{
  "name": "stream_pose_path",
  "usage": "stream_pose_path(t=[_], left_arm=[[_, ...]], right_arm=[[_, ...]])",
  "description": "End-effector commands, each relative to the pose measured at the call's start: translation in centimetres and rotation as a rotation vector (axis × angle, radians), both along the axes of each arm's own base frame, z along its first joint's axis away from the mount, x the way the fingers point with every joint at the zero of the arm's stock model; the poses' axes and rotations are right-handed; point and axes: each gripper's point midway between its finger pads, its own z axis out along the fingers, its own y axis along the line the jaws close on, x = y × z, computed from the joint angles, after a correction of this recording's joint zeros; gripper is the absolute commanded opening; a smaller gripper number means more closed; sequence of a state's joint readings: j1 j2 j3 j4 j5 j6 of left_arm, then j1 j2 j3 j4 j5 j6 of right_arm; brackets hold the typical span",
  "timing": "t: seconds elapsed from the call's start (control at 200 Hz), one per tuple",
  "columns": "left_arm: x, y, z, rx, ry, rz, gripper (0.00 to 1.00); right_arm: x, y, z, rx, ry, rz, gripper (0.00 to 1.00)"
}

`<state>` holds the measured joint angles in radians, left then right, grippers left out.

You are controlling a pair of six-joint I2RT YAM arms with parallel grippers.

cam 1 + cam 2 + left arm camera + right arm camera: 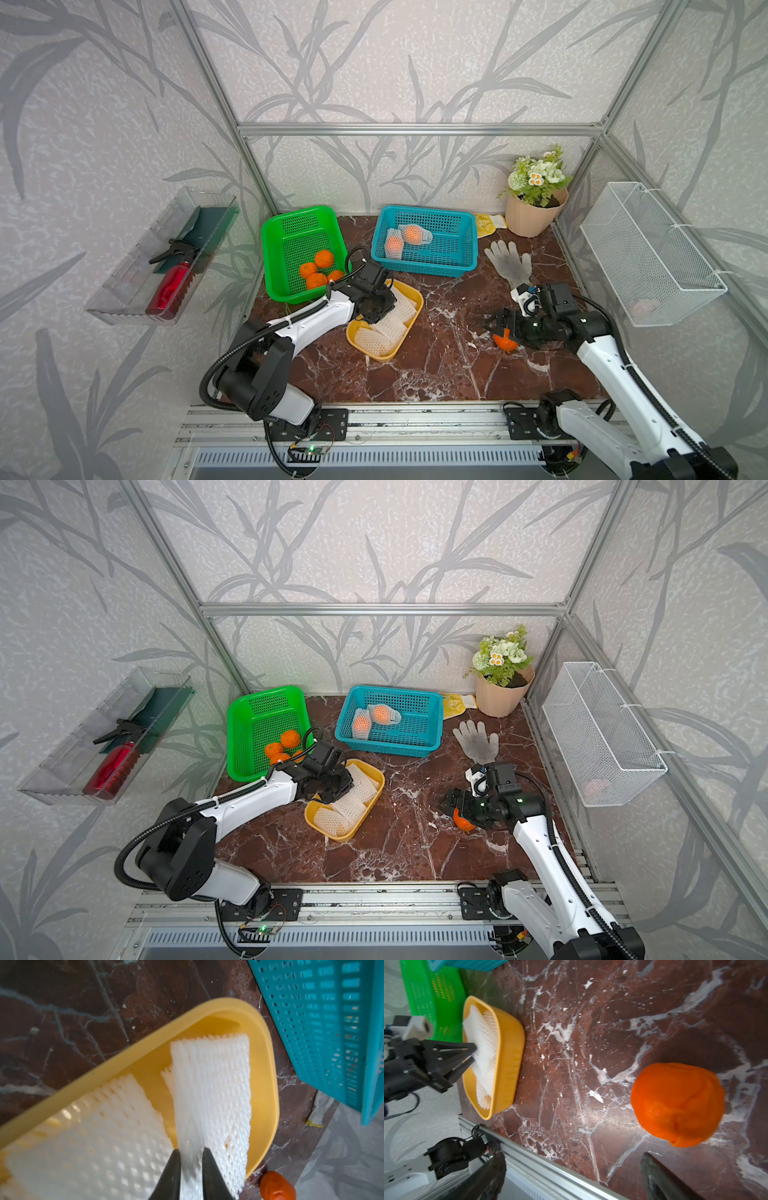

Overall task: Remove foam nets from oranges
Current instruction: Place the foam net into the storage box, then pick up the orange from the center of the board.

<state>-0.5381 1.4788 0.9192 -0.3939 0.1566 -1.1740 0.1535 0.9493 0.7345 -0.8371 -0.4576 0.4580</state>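
Now our left gripper (191, 1150) pinches a foam net (212, 1093) over the yellow tray (270, 1076); the bare orange (678, 1103) lies just ahead of our wide-open, empty right gripper (573, 1155).

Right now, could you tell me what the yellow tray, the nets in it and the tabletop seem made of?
The yellow tray: smooth moulded plastic, likely, with a soft sheen. The foam nets: white soft foam mesh with diamond holes. The tabletop: red-brown marble look with white veins, glossy; possibly laminate.
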Motion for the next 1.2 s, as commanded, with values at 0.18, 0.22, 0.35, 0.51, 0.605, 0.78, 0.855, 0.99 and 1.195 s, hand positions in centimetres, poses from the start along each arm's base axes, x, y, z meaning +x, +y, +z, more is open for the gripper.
stream_pose_path(t=[0.18,0.22,0.35,0.51,0.605,0.78,0.855,0.99,1.195], left_arm=[[1.5,-1.1,8.2,0.081,-0.180,-0.163,0.49],[1.4,-1.2,8.8,0.093,-0.195,-0.180,0.52],[1.4,-1.8,11.3,0.112,-0.279,-0.252,0.58],[2.1,-3.6,17.6,0.123,-0.563,-0.442,0.65],[1.7,-4.6,20.8,0.126,-0.723,-0.567,0.74],[-0.3,-5.4,23.7,0.143,-0.904,-0.761,0.81],[-1.3,-5.8,24.2,0.130,-0.954,-0.835,0.82],[-3.2,-6.6,24.7,0.101,-1.061,-0.951,0.82],[-5.4,-8.0,24.5,0.027,-1.232,-1.070,0.93]], right_arm=[[0.5,-4.0,-3.0,-0.246,0.083,-0.110,1.00],[0.6,-4.0,-3.4,-0.248,0.088,-0.111,1.00],[0.9,-3.8,-4.8,-0.240,0.111,-0.112,0.99],[1.7,-3.6,-6.1,-0.239,0.126,-0.114,1.00],[2.4,-3.7,-6.8,-0.259,0.130,-0.107,0.99],[3.2,-3.4,-8.2,-0.264,0.178,-0.079,0.92],[2.9,-3.5,-8.9,-0.276,0.207,-0.072,0.88],[2.9,-3.5,-9.2,-0.276,0.212,-0.079,0.81],[4.2,-1.5,-5.7,-0.148,0.088,-0.062,0.74]])
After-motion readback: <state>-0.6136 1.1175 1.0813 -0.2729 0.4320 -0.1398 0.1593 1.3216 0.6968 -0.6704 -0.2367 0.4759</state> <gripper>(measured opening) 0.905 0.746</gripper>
